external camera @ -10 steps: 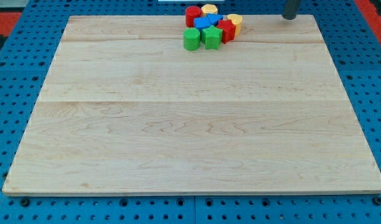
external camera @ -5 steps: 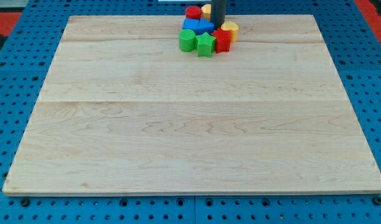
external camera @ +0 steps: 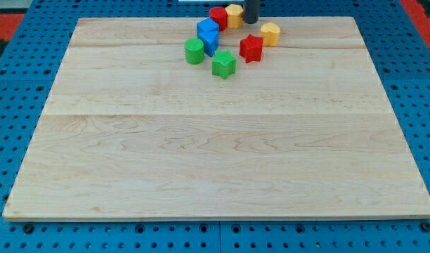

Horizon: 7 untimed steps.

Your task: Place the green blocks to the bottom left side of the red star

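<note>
Camera view: my tip (external camera: 251, 22) stands at the view's top edge of the wooden board (external camera: 215, 161); only the lowest stretch of the dark rod shows, the rest being cut off by the frame; it is a bare rod with no jaws, so it has hold of nothing and touches no block that I can make out. Just to the view's left of my tip sits a yellow block (external camera: 235, 15), its shape hard to read and its top close to the frame edge; touching that, further left, is a red block (external camera: 218, 17), rounded, shape unclear. Below and to the right of my tip lies another yellow block (external camera: 270, 33), standing apart. Directly below my tip, near it, is the red star (external camera: 251, 48). Down and to the left of my tip are the blue blocks (external camera: 208, 34), two pressed together so that their separate outlines are hard to tell. The green cylinder (external camera: 194, 50) sits touching or just beside the blue pair, at their lower left; the green star (external camera: 223, 64) lies lower, to the bottom left of the red star and near it, not touching. The blue pegboard (external camera: 18, 84) surrounds the board.
</note>
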Each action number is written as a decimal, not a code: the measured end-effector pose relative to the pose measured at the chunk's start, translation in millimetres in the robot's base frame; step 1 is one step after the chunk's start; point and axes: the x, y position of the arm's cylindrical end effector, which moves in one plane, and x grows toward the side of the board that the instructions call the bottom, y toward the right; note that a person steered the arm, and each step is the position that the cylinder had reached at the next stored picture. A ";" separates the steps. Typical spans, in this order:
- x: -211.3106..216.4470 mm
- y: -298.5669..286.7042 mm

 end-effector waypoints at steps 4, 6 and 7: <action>92.4 -74.0; 145.0 -64.5; 149.9 -132.0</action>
